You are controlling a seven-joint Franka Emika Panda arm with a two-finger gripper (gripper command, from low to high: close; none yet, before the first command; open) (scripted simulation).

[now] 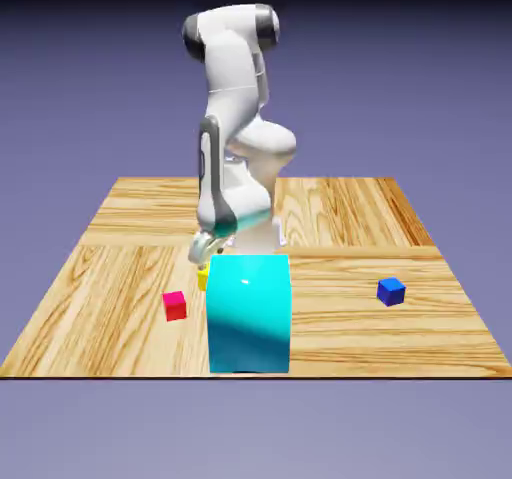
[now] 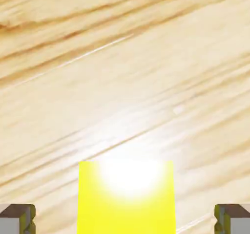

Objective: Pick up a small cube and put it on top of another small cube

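Clock directions are read on each picture, 12 at its top. In the exterior view, the yellow cube (image 1: 203, 279) sits on the table (image 1: 335, 332), at about 10 o'clock from the big cyan block (image 1: 249, 317), which hides part of it. The red-pink cube (image 1: 175, 307) rests between 7 and 8 o'clock from the yellow cube, near it and apart from the cyan block; its near face points roughly to 6 o'clock, the upper edge of that face slightly slanted. The small blue cube (image 1: 391, 291) lies between 2 and 3 o'clock from the cyan block, well apart, with a corner edge turned toward the camera.

The arm (image 1: 232, 152) reaches down toward the yellow cube. In the hand view, the claw (image 2: 125, 221) is released, its fingertips wide apart at about 8 and 4 o'clock, with a gap on each side of the yellow cube between them. The cube's two visible side edges run nearly along the 12-to-6 line and its upper edge along 9-to-3, so it points squarely between the fingertips. Its lower part is cut off, and a long axis cannot be told. White glare covers its upper middle.
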